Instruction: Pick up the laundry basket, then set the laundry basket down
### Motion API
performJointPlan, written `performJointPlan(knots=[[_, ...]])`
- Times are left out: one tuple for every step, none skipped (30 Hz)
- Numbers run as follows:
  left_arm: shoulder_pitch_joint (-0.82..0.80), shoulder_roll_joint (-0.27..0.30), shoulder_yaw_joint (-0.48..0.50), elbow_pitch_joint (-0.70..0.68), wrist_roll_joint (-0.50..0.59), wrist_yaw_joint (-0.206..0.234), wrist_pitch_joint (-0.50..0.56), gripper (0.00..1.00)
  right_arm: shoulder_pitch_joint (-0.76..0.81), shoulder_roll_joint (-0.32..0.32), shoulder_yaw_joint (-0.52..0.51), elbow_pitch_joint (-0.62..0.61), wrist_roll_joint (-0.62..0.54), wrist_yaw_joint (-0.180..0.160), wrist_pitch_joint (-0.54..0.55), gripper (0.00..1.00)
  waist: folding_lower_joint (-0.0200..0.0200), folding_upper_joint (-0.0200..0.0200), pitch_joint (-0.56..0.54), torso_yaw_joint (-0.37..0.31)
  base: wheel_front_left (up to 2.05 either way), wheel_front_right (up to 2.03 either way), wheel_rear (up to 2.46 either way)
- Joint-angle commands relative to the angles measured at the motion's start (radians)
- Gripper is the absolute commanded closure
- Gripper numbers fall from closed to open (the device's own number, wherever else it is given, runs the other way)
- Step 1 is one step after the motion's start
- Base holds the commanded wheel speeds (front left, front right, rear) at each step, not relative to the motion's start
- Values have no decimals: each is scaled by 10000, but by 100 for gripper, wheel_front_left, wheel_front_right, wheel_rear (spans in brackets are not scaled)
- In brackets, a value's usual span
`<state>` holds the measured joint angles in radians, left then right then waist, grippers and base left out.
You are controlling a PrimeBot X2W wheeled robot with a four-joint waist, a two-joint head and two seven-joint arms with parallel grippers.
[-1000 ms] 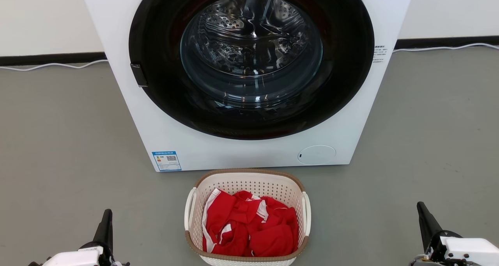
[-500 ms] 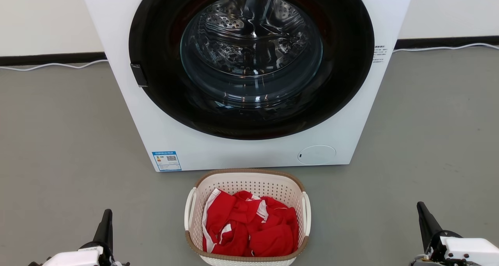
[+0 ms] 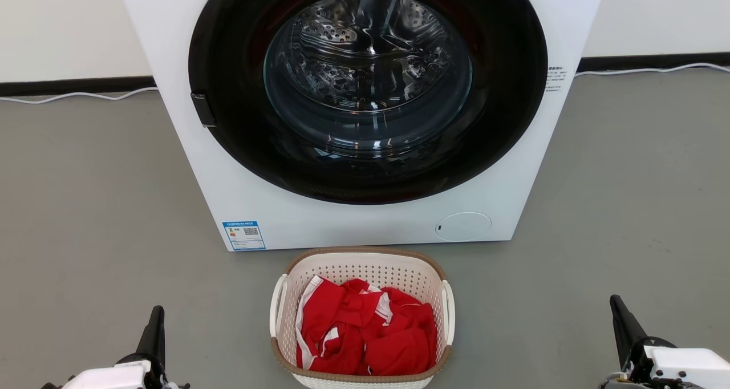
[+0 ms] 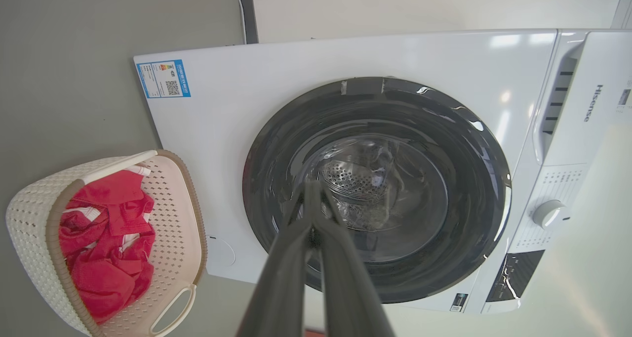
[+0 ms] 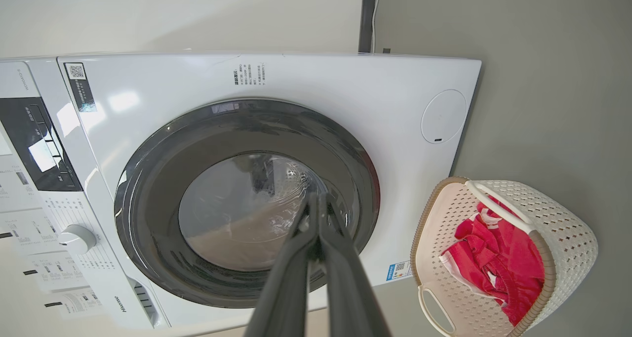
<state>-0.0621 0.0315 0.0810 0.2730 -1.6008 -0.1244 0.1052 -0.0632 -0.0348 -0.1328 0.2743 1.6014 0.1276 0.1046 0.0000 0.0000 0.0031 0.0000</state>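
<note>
Cream perforated laundry basket, brown woven-look rim, white loop handles, red clothes inside, on the floor between my left end effector and right end effector, both pinched closed.

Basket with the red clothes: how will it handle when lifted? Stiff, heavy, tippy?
Likely stiff: the laundry basket is moulded perforated plastic with a banded rim. Probably light: only a loose heap of red clothes inside. Loop handles sit on both sides, so an even lift should stay level.
</note>
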Motion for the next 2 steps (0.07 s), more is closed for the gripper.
performJointPlan(knots=[[-459,187,326,-279,-80,-63,79,100,-446,-154,195,-296,77,31,82,100,0,0,0,0,0,0,0],[-459,187,326,-279,-80,-63,79,100,-446,-154,195,-296,77,31,82,100,0,0,0,0,0,0,0]])
